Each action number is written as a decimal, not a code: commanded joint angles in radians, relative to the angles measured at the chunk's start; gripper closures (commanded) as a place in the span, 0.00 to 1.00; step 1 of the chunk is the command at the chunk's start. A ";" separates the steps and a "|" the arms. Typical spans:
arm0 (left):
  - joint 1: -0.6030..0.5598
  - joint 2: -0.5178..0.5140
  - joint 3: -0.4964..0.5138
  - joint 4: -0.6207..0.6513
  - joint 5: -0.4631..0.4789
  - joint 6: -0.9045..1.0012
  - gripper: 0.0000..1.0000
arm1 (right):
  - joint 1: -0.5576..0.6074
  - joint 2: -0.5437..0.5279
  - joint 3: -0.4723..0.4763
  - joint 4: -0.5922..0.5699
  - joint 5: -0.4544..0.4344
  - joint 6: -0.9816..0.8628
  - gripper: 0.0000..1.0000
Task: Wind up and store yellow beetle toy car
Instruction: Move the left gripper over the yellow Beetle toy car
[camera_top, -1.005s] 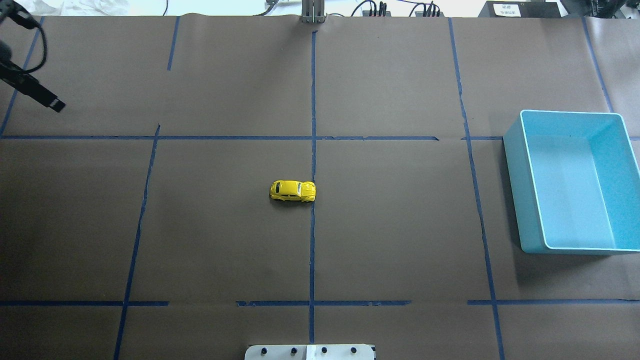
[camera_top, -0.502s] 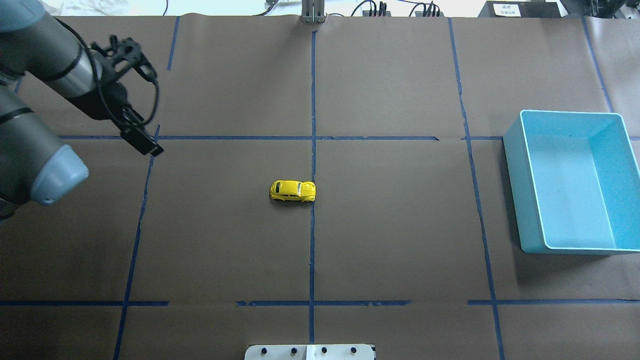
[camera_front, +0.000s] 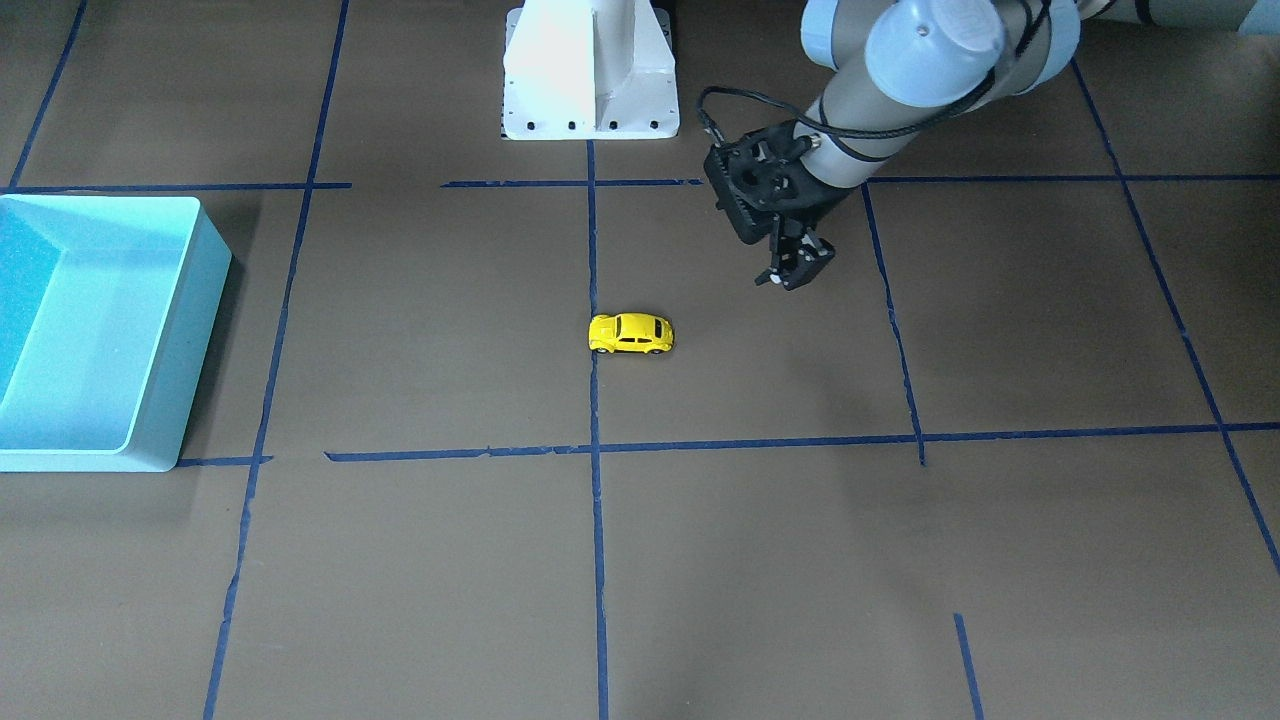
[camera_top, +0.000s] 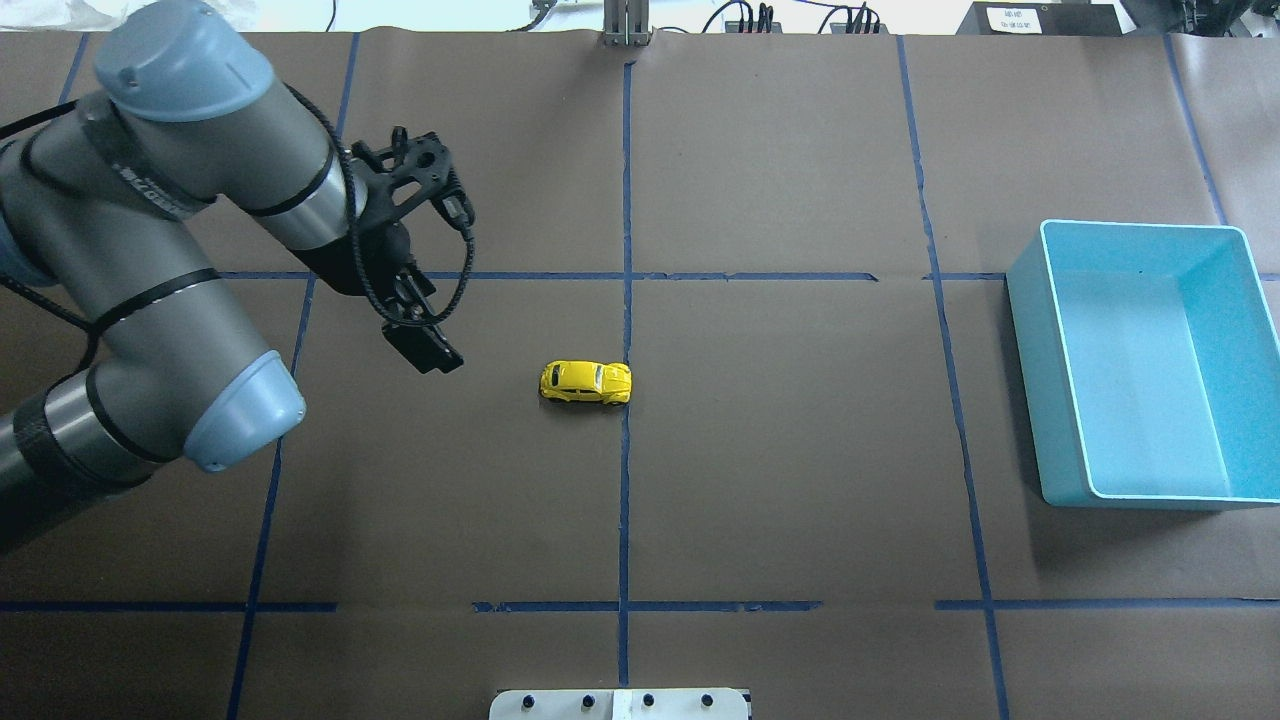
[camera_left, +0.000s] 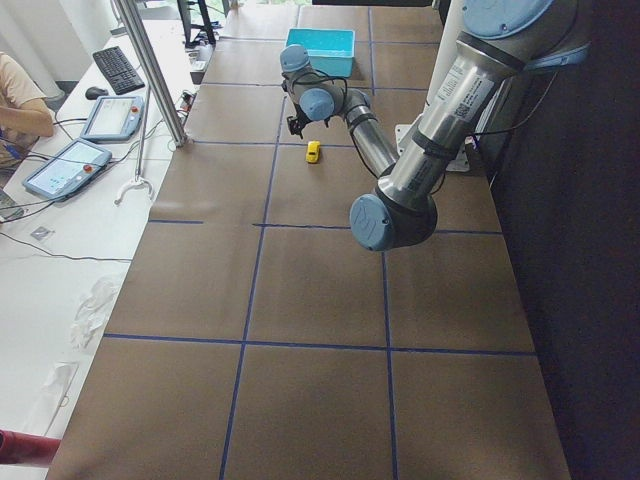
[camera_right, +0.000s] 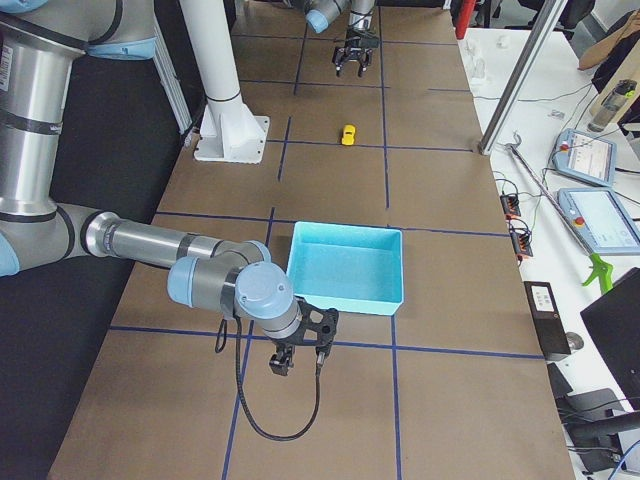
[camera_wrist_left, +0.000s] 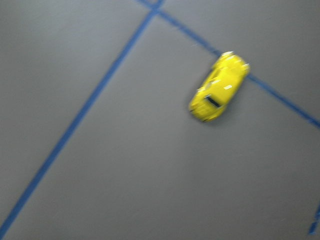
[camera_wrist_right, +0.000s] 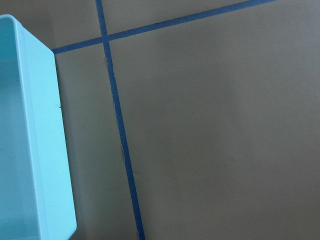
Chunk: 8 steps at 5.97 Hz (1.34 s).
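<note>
The yellow beetle toy car stands on its wheels near the middle of the brown table, against the centre blue tape line. It also shows as the small yellow car, and blurred as the car in the left wrist view. My left gripper hovers above the table to the car's left, apart from it. This left gripper looks open and holds nothing. My right gripper shows only in the exterior right view, beside the light blue bin. I cannot tell whether it is open or shut.
The light blue bin sits at the table's right end, nothing visible inside. The white robot base stands at the near edge. Blue tape lines grid the paper. A person's arm and pendants lie on a side desk.
My left arm has swept in from the far left edge toward the car, its gripper now much closer to it. The car and the bin have not moved.
</note>
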 joint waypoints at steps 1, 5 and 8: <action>0.045 -0.116 0.060 0.039 0.002 0.011 0.00 | 0.006 0.012 -0.032 0.001 -0.003 0.010 0.00; 0.112 -0.198 0.172 0.047 0.194 0.455 0.00 | 0.006 0.014 -0.014 0.004 -0.026 0.003 0.00; 0.143 -0.197 0.219 0.033 0.259 0.509 0.00 | 0.006 0.011 -0.014 0.032 -0.049 0.003 0.00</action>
